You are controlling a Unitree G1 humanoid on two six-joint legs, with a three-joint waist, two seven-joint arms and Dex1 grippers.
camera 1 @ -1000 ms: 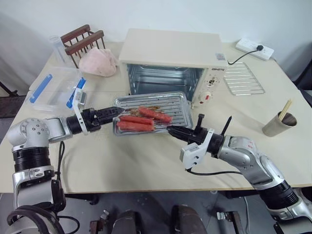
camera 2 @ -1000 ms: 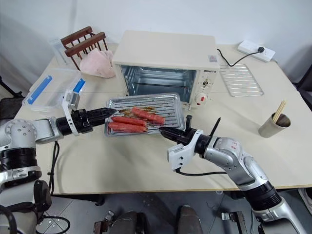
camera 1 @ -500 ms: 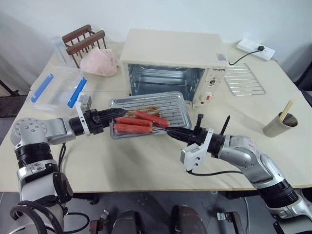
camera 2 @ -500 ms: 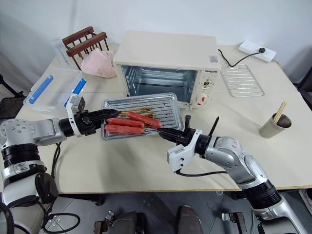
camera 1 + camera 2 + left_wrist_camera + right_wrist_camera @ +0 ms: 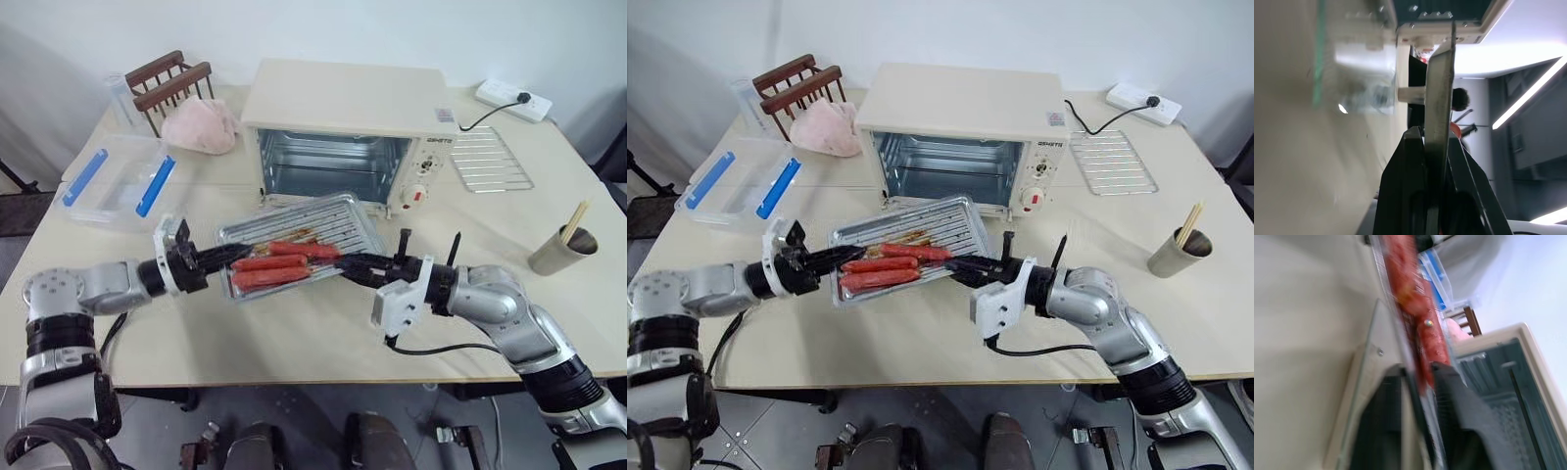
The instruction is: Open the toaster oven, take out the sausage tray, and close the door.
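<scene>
The cream-white toaster oven (image 5: 343, 103) stands open at the back of the table. Its glass door (image 5: 1359, 377) lies folded down flat. Just above the door the sausage tray (image 5: 328, 220) hangs tilted, with three red sausages (image 5: 279, 264) on it. My left gripper (image 5: 227, 258) is shut on the tray's left rim; in the left wrist view the metal edge (image 5: 1439, 98) sits pinched between the black fingers (image 5: 1405, 186). My right gripper (image 5: 345, 264) is at the tray's near right rim, fingers (image 5: 1383, 421) standing slightly apart on either side of it.
A clear plastic box with blue clips (image 5: 118, 181) sits at the left. A wooden rack (image 5: 168, 83) and pink cloth (image 5: 201, 125) are behind it. A bare wire rack (image 5: 492, 157), a power strip (image 5: 511, 98) and a paper cup with chopsticks (image 5: 560, 250) are at the right.
My left gripper has closed on the tray's left rim and rolled. The tray has shifted left and toward me and now tilts. My right gripper's fingers have loosened.
</scene>
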